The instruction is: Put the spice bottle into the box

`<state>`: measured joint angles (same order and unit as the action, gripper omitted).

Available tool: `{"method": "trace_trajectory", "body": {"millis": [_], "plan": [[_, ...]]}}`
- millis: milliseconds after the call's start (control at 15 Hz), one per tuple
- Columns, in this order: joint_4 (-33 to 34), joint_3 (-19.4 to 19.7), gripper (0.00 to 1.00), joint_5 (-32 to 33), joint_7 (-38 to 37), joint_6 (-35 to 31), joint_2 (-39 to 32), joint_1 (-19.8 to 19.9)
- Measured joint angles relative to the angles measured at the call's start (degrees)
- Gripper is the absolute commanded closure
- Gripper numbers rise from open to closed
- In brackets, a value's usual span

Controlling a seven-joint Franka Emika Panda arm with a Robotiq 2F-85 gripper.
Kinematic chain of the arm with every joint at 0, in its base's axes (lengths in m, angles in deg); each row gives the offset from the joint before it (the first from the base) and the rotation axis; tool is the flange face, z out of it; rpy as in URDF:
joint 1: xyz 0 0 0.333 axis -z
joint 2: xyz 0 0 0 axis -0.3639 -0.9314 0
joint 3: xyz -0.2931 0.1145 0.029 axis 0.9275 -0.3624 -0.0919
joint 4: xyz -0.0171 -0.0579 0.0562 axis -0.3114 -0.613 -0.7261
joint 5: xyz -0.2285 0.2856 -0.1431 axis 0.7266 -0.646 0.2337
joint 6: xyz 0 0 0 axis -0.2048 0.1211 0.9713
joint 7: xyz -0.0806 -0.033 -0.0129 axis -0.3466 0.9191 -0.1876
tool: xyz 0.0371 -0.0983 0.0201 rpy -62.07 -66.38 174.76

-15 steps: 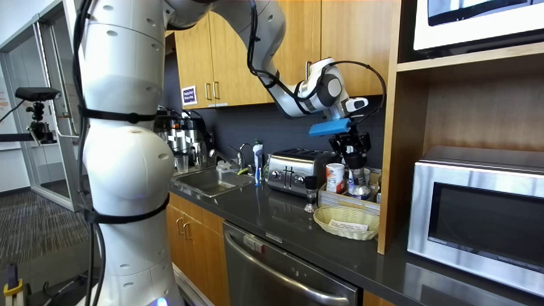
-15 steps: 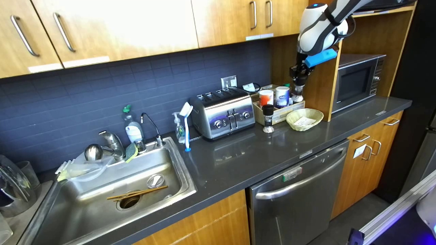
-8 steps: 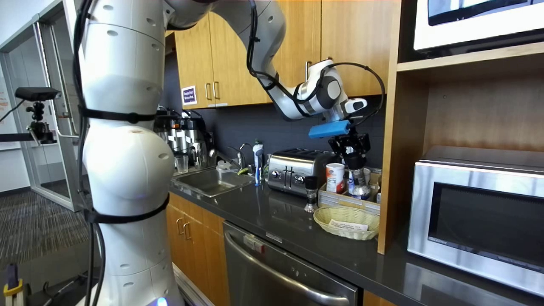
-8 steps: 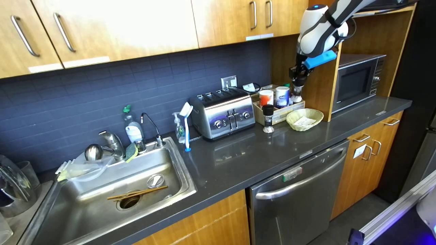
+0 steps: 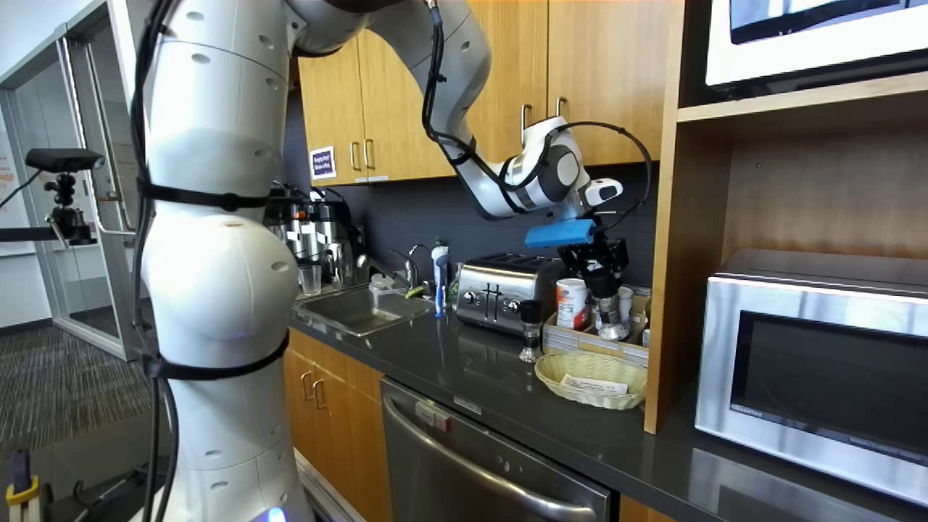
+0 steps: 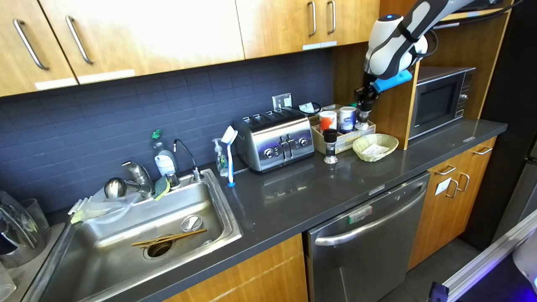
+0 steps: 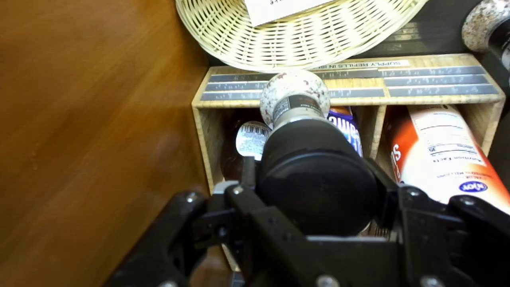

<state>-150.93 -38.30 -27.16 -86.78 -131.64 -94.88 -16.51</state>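
My gripper (image 5: pixel 596 274) is shut on the black cap of a spice bottle (image 5: pixel 610 319) and holds it slightly tilted, glass end down. In an exterior view the gripper (image 6: pixel 366 100) and bottle (image 6: pixel 362 121) are over the compartment beside the wooden side panel. The pale wooden box (image 5: pixel 591 344) is open-topped and divided. In the wrist view the bottle's speckled glass end (image 7: pixel 295 89) overlaps the front wall of the box (image 7: pixel 436 89). I cannot tell whether the end is below the rim. A dark bottle (image 7: pixel 249 139) and a blue-labelled container (image 7: pixel 346 125) are in that compartment.
A wicker basket (image 6: pixel 375 147) with a paper slip stands against the box's front. A second black-capped bottle (image 6: pixel 330 147) stands on the counter by the toaster (image 6: pixel 275 138). A red-and-white canister (image 5: pixel 572 303) is in another compartment. The wooden panel (image 7: pixel 99 139) is close to the gripper.
The gripper and held bottle have moved down toward the box, mostly in the last half second, and slightly toward the canisters. The other objects have not moved.
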Motion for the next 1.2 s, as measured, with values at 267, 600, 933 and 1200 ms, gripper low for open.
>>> {"method": "trace_trajectory", "body": {"millis": [267, 600, 933, 1200], "plan": [[0.03, 1.0, 0.6, 0.65, -0.34, -1.85, 0.0, -0.01], [0.38, 2.25, 0.6, 3.39, -2.74, -3.86, 0.0, 0.0], [0.34, 2.52, 0.6, 4.85, -3.95, -5.25, -0.16, 0.0], [0.3, 2.62, 0.6, 4.91, -3.98, -6.1, -0.97, 0.05]]}}
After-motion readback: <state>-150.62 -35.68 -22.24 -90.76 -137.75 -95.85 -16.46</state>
